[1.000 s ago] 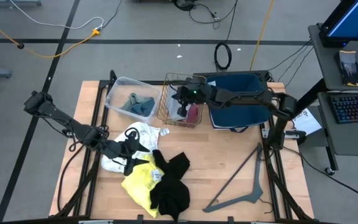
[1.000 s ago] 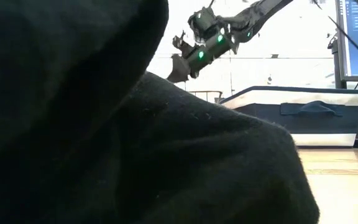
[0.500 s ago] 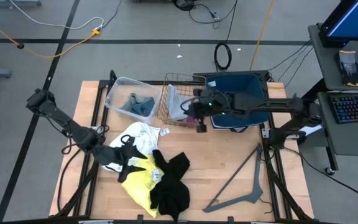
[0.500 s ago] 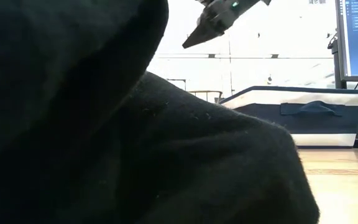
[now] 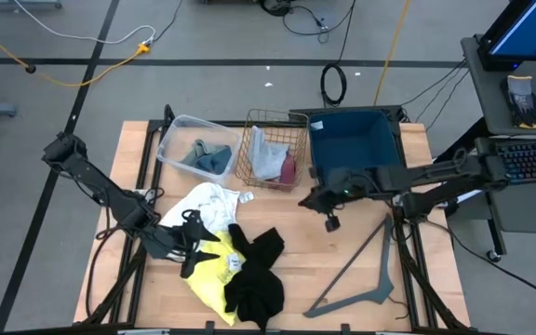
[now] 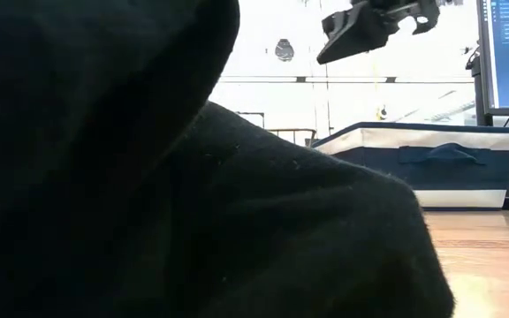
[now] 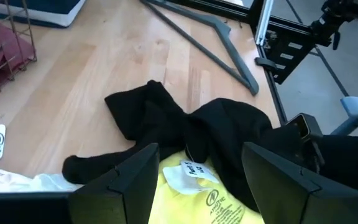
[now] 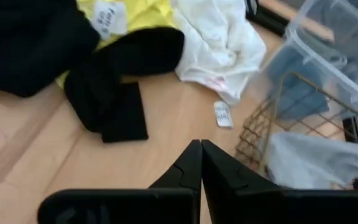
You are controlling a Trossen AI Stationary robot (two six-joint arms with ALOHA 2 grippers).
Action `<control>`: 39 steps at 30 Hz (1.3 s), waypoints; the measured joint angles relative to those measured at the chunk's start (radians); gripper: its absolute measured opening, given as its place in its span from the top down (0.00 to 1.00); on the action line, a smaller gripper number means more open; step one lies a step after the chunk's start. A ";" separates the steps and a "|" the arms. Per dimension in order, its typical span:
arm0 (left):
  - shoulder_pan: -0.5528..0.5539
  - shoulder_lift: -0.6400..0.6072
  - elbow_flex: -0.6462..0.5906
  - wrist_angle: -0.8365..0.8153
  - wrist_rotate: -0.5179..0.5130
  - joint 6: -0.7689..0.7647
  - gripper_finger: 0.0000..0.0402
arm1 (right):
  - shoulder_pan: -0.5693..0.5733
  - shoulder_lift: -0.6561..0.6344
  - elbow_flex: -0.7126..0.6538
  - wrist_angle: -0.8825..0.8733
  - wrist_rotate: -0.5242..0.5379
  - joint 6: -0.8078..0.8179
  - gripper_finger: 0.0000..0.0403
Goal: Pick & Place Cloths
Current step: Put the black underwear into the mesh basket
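A white cloth (image 5: 210, 198), a yellow cloth (image 5: 207, 272) and black cloths (image 5: 257, 275) lie heaped at the table's near left. A teal-blue cloth (image 5: 208, 156) lies in the clear tub. Grey (image 5: 266, 160) and maroon (image 5: 288, 170) cloths lie in the wire basket (image 5: 249, 140). My left gripper (image 7: 194, 183) stands open well above the yellow cloth (image 7: 199, 200), with the black cloth (image 7: 191, 127) ahead of it. My right gripper (image 5: 313, 201) hangs shut and bare above the table's middle, pointing toward the heap (image 8: 104, 81).
A dark blue bin (image 5: 354, 140) stands at the far right and the clear tub (image 5: 180, 130) at the far left. A grey hanger (image 5: 361, 274) lies near the right front corner. Bare wood (image 5: 314, 251) shows between heap and hanger. Black cloth (image 6: 148, 177) blocks most of the low view.
My right gripper has drawn back from the wire basket toward the table's right and near side, rising and rolling a little, shut throughout. My left gripper has drifted toward the near edge, from the white cloth to over the yellow one, staying open. No cloth has moved.
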 joint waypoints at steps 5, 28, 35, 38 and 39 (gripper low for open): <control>0.000 0.008 0.000 0.000 -0.047 -0.003 0.42 | 0.046 -0.080 -0.177 0.255 0.000 0.018 1.00; 0.001 0.008 0.000 0.028 -0.098 0.009 0.42 | 0.247 0.147 -0.280 0.582 0.087 -0.089 0.71; 0.001 0.008 0.000 0.027 -0.098 0.017 0.42 | 0.280 0.250 -0.216 0.579 0.133 -0.086 0.53; 0.001 0.008 0.000 0.028 -0.104 0.017 0.42 | 0.287 0.296 -0.165 0.563 0.127 -0.071 0.48; 0.001 0.008 0.000 0.027 -0.104 0.016 0.42 | 0.289 0.303 -0.152 0.545 0.123 -0.070 0.47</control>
